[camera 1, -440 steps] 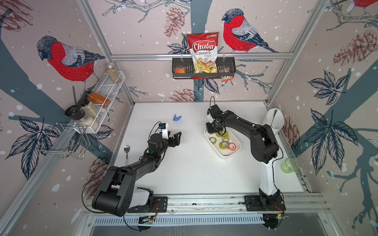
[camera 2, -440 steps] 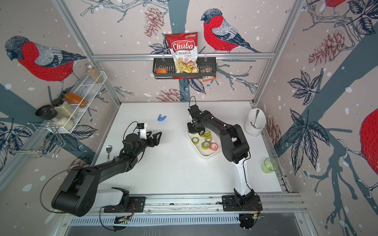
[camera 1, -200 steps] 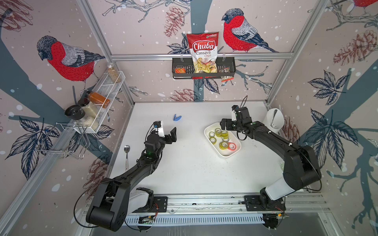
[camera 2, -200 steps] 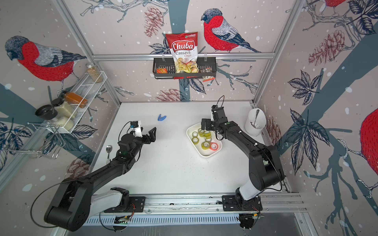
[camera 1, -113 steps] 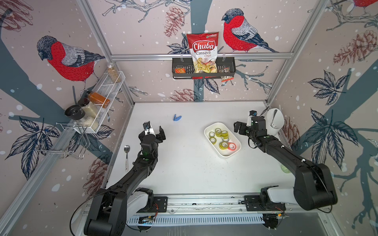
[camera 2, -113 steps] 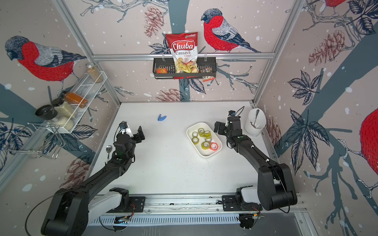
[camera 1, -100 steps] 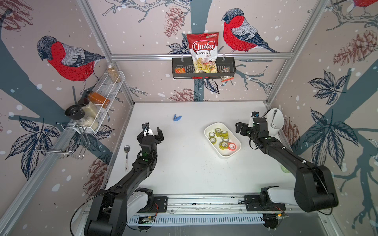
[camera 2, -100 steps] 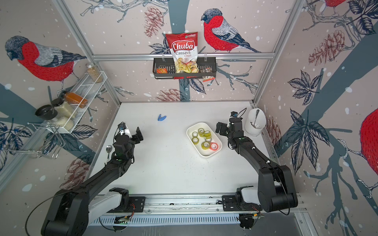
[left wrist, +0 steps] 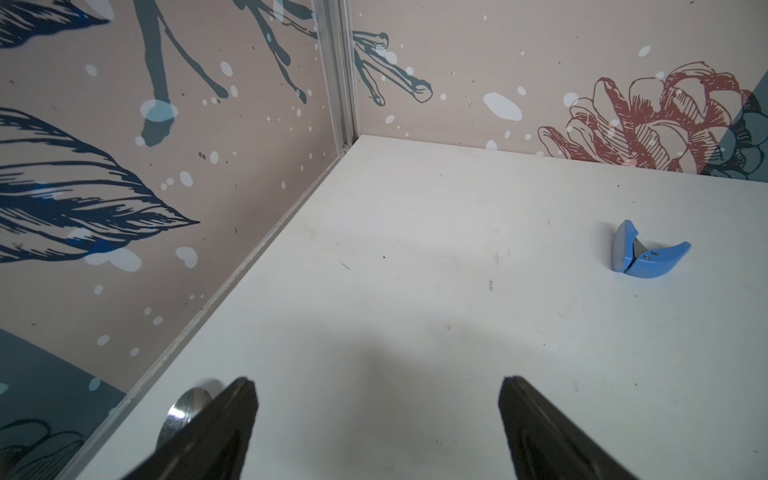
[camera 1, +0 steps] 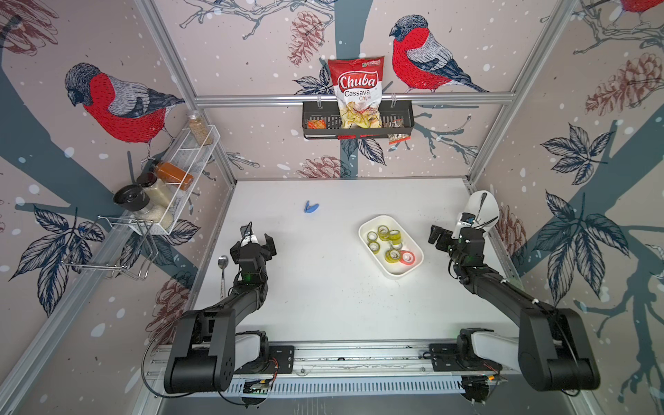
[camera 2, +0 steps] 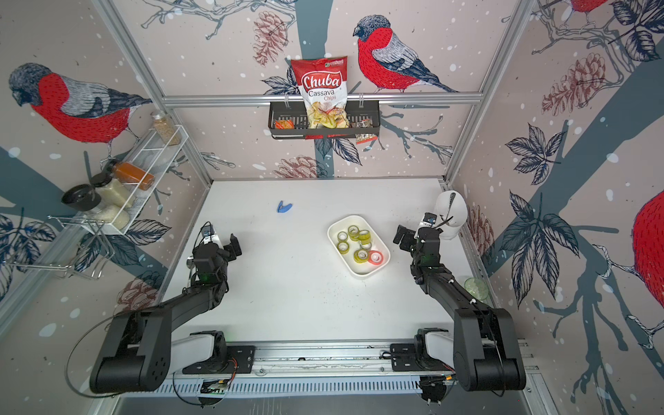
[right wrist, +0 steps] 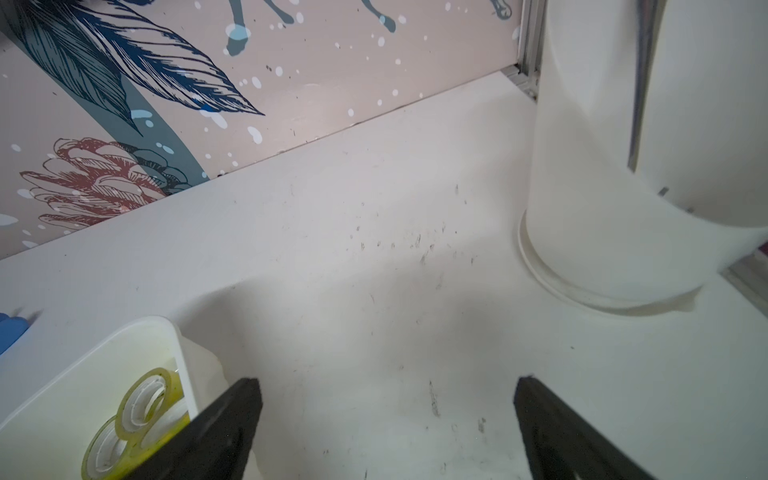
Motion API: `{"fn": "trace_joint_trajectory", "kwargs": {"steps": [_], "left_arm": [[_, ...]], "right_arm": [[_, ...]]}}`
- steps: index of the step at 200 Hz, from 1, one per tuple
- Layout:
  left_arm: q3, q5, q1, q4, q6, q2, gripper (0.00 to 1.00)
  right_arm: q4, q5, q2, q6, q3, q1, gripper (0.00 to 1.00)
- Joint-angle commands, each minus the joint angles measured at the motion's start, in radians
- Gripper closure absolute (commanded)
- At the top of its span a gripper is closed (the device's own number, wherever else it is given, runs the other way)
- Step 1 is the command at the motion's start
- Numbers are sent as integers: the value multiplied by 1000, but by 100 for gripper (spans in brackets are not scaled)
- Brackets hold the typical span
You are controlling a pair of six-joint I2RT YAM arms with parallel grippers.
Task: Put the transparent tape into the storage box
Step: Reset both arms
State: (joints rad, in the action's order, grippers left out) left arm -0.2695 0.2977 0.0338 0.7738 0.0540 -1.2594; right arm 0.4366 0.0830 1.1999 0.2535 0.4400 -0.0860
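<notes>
Yellow-tinged transparent tape (camera 1: 394, 236) lies with other rolls in the storage box (camera 1: 393, 273), right of centre; the right claw (camera 1: 440, 238) has withdrawn rightward, jaws apart, empty; the left claw (camera 1: 252, 246) is likewise apart; the task looks finished.

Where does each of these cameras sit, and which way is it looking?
Both top views: high above the front, looking down on the table, storage box, left arm and right arm.
Left wrist: on that arm, looking past the open left hand at the blue cutter.
Right wrist: likewise, past the open right hand at the white holder.
Shared: top and right wrist views both show the storage box.
</notes>
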Motion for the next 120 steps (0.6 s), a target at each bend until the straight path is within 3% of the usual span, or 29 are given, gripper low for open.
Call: {"fn": "trace_joint_trajectory", "kwargs": {"steps": [1, 35, 98, 120], "left_arm": [[16, -83, 12, 166, 8, -43, 5], [-40, -134, 18, 133, -12, -96, 7], [77, -249, 19, 409, 25, -108, 9], [51, -204, 19, 311, 23, -74, 9]], "right_arm": [[104, 110, -41, -114, -54, -3, 0], [512, 146, -59, -253, -258, 16, 0], [677, 113, 169, -198, -220, 32, 0], [742, 132, 232, -198, -224, 32, 0]]}}
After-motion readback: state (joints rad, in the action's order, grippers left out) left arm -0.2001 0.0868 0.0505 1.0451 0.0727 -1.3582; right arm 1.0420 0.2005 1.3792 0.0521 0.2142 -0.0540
